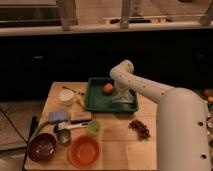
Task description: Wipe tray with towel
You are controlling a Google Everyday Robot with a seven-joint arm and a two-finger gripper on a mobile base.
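From where I stand there is a wooden table [117, 146] in front of a long dark counter. The green tray [96, 100] sits at the back of the table, near the middle. It is much bigger than the bowls.

The robot is big and white and stands at the right side. Its arm [150, 91] bends up and over, then points down into the tray. The gripper [122, 95] is low over the right part of the tray. The pale grey patch there is part of the gripper itself. I cannot tell if the shut gripper is pinching the towel.

A small orange ball [108, 88] lies inside the tray, just beside the gripper on its left.

Left of the tray is a white cup [66, 96]. In front of that is a blue sponge [58, 116] and a brown block [80, 116]. Near the front edge are a dark bowl [41, 146] and a round orange bowl [84, 151], side by side. A little green cup [93, 127] sits between the orange bowl and the tray. Some dark red bits [140, 128] lie on the table in front of the tray, close to the robot.
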